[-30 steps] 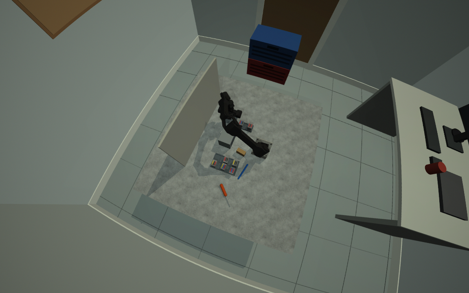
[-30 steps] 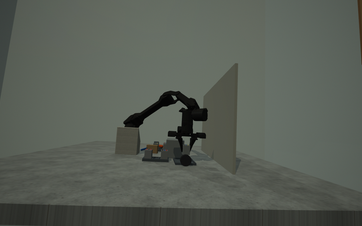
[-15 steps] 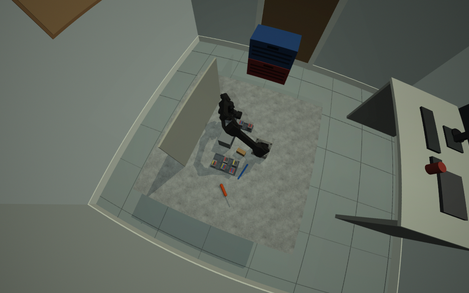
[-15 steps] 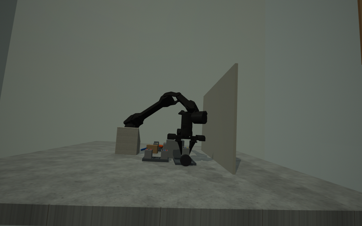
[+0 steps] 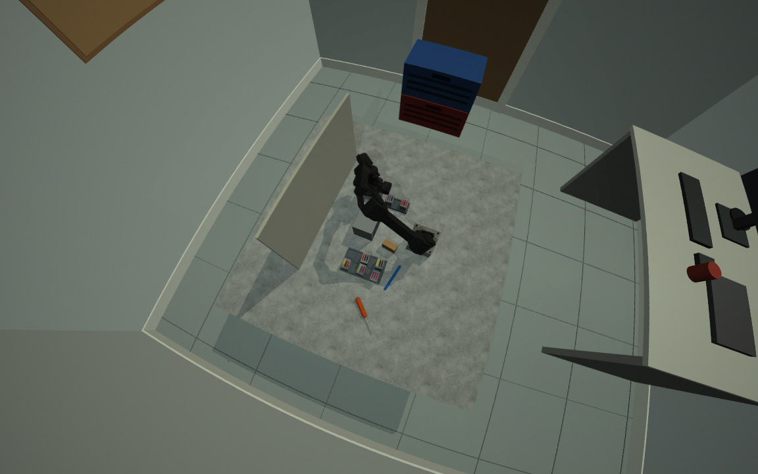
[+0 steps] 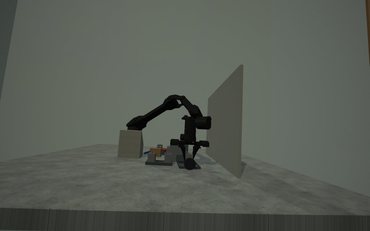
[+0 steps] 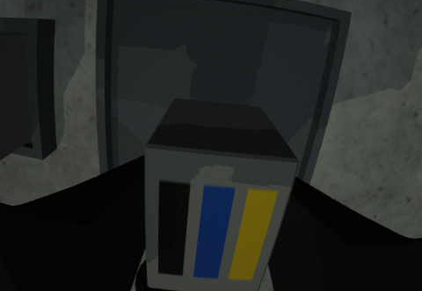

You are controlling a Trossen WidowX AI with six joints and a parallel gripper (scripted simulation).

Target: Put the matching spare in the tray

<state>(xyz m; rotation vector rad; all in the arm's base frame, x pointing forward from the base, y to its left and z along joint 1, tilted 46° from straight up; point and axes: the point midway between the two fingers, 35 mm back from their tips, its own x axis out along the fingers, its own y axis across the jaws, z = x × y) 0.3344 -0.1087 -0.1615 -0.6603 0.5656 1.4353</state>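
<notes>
Upright panel (image 5: 311, 188) stands at 9 o'clock of the arm (image 5: 390, 220). Rack (image 5: 362, 266) at 6 o'clock holds several spares, stripe codes too small to read from the top view. Gripper (image 6: 190, 151) is over the tray (image 7: 223, 27), fingertips hidden in the top view. Jaws clamped on spare (image 7: 220, 215) with black, blue and yellow stripes, above the tray floor; contact cannot be told.
</notes>
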